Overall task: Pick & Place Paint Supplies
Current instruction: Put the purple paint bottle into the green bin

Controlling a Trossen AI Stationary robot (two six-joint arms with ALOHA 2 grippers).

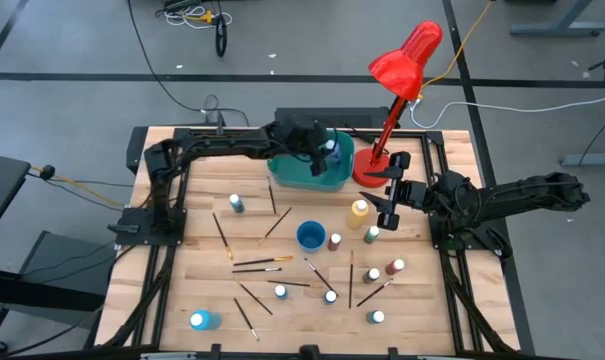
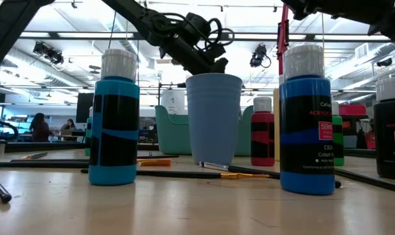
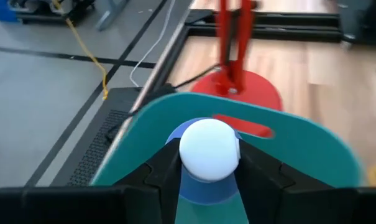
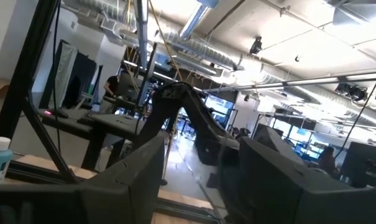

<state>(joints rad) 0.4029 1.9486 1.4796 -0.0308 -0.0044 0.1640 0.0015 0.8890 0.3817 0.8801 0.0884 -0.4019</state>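
Squarely between left claw (image 3: pixel 207 180) fingers: bottle (image 3: pixel 209 149)

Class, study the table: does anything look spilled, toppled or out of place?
Nothing looks spilled. The blue paint bottle near the front left corner stands upright, like the others. The paintbrushes lie scattered at all angles across the table.

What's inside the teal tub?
The left gripper holds a white-capped blue bottle over the teal tub. Arm and bottle cover most of the inside, so anything else in there can't be seen.
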